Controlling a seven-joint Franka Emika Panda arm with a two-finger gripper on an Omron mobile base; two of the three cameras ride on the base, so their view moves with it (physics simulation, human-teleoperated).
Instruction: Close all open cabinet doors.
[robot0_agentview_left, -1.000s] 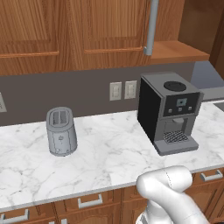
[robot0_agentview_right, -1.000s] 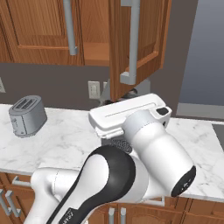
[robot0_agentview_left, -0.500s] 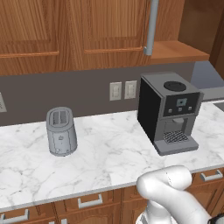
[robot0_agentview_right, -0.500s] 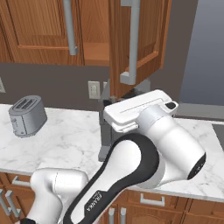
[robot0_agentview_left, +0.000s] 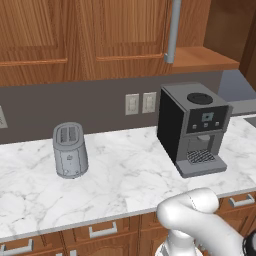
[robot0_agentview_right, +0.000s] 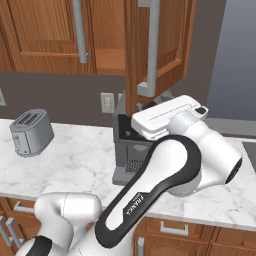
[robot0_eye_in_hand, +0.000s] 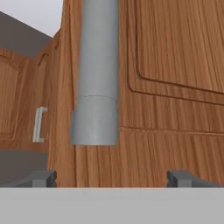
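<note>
Open cabinet door (robot0_agentview_right: 165, 45) reddish-brown, grey bar handle (robot0_eye_in_hand: 97, 74); pincer (robot0_eye_in_hand: 113, 178) tips apart, empty.

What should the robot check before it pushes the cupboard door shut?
1. Open cabinet door found, swung out over the coffee machine: ok.
2. Gripper facing the door, bar handle straight ahead: ok.
3. Fingers spread apart, holding nothing: ok.
4. Fingers touching the door yet: cannot tell.
5. Coffee machine below the door's swing: ok, the door's bottom edge sits above it.
6. Left cabinet door already closed: ok.
</note>
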